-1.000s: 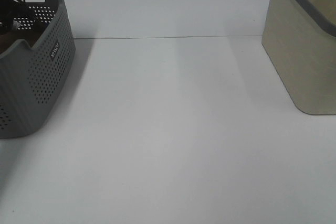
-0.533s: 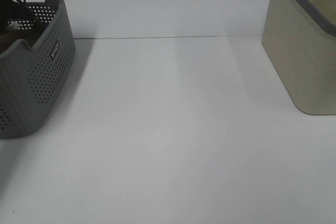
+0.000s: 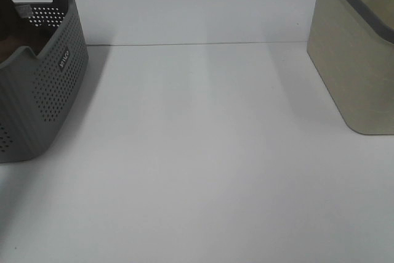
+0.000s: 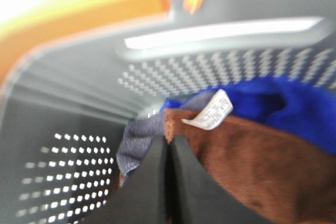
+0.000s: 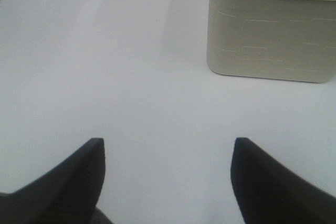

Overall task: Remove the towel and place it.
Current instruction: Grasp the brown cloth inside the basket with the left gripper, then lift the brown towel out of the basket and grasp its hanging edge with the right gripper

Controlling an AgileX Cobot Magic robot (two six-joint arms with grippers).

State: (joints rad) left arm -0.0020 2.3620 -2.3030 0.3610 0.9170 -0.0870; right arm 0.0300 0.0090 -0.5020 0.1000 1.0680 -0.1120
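Reddish-brown and plush, the towel [image 4: 252, 166] lies inside the grey perforated basket [image 3: 43, 103] with its white tag [image 4: 210, 111] showing and a blue cloth [image 4: 299, 108] touching it. The left gripper [image 4: 169, 148] has its fingers pressed together, pinching the towel's edge just below the tag. On the white table [image 3: 203, 152], the basket stands at nine o'clock and a beige bin [image 3: 357, 66] at two. The right gripper [image 5: 168, 150] hangs spread above the table.
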